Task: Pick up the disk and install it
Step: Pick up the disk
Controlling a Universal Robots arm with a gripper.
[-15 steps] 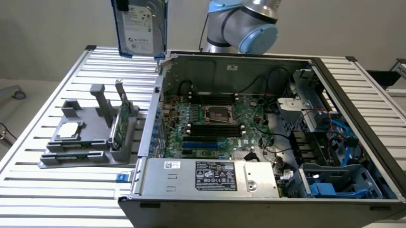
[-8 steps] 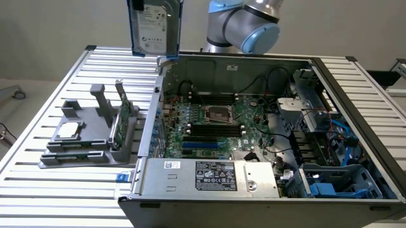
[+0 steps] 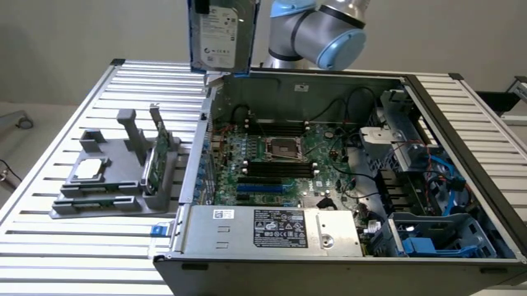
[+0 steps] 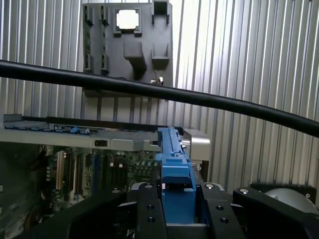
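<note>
Disk [image 3: 221,34], white label unreadable, upright in tool [image 4: 177,199]

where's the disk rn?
Exterior view: the disk hangs upright at the top, over the far corner of the open computer case, on the exterior view's left. Wrist view: its blue carrier is clamped in the gripper.

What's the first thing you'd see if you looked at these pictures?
The disk, silver with a blue frame, hangs upright in the air over the open computer case's far edge, clamped in the gripper. Inside the case the green motherboard lies bare, and a grey holder sits on the slatted table at the exterior view's left.
</note>
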